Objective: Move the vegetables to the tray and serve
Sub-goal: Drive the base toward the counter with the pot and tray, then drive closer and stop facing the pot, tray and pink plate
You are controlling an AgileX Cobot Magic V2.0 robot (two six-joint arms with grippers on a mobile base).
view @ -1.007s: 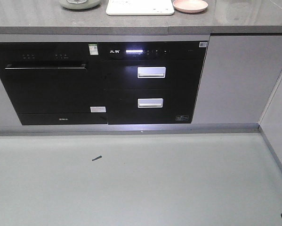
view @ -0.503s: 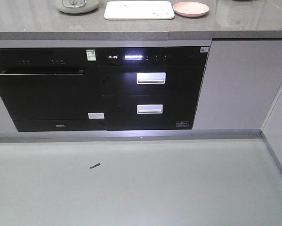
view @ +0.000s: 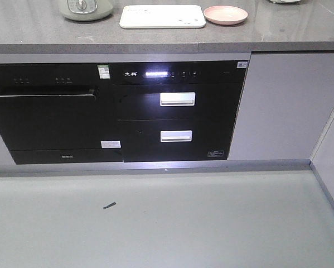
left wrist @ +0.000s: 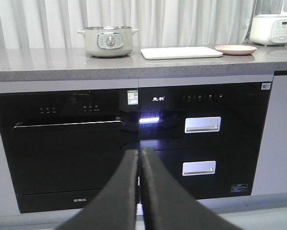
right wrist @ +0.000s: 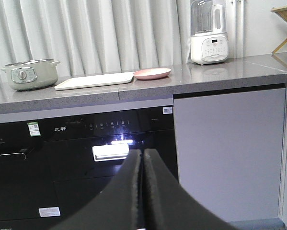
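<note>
The cream-white tray [view: 162,16] lies flat on the grey counter, with nothing showing on it; it also shows in the left wrist view [left wrist: 181,52] and the right wrist view [right wrist: 94,80]. No green vegetables show in any view. My left gripper [left wrist: 139,155] is shut and empty, held low facing the black appliance fronts. My right gripper [right wrist: 142,155] is also shut and empty, facing the drawers below the counter. Neither gripper shows in the front view.
A pink plate [view: 226,14] lies right of the tray. A pale green pot [left wrist: 108,40] stands left of it. A white blender [right wrist: 208,33] stands far right. Black oven [view: 44,120] and drawers [view: 177,114] sit under the counter; grey floor [view: 167,223] lies before them.
The counter and appliances have shifted down in the front view, so more of the countertop, tray and pot shows. The view has moved in slightly.
</note>
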